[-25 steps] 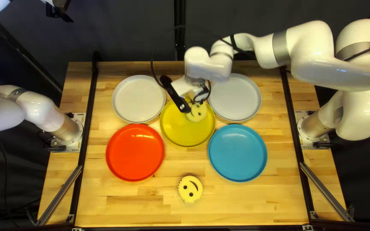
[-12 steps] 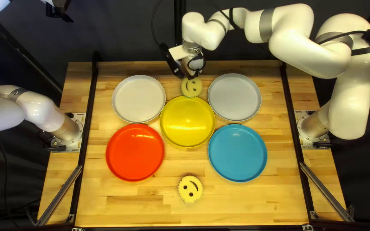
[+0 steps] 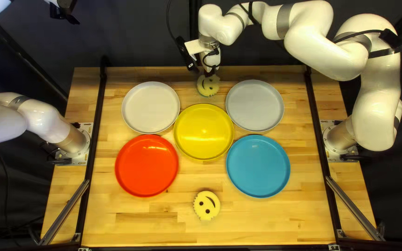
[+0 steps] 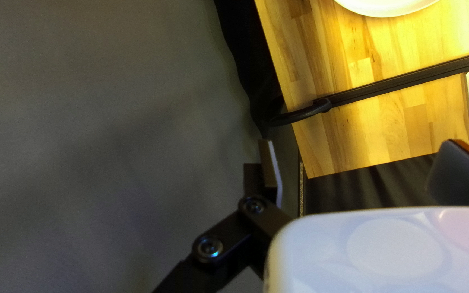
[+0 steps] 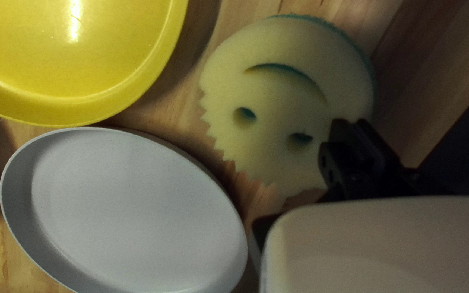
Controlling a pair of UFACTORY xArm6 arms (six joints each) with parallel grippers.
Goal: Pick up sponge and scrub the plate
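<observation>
- Dark curtain (image 3: 131, 37), hung behind the far edge of the wooden desk (image 3: 303, 218).
- Sponge (image 5: 275, 133), one, smiling face up, green layer beneath; placed toward the desk's far edge, just beyond the yellow plate (image 3: 204, 131), apparently raised clear of the wood.
- Right pincer (image 5: 348, 127), opening at the rim of that sponge, most of the round left projecting free.
- Left pincer (image 4: 362, 142), spread and without load, off past the desk's far left corner.
- Plates, five: yellow at centre; white plate (image 3: 150, 107) toward the far left corner; grey plate (image 3: 255, 105) toward the far right corner; red plate (image 3: 146, 165) toward the left edge; blue plate (image 3: 257, 166) toward the right edge.
- Spare sponge (image 3: 206, 205), one, also face up, lying toward the near edge, untouched.
- Progress, first part: pick-up complete, judging by the earlier grip.
- Progress, second part: scrubbing not under way, with no contact between sponge and any plate; amount already scrubbed, impossible to tell. Intended plate likewise unnamed, yellow the likeliest by nearness.
- Next requirement, as judged: sponge left on the wood beyond the yellow plate, then right arm drawn away.
- Risk: soft rim folding or slipping under drag, given so small a hold.
</observation>
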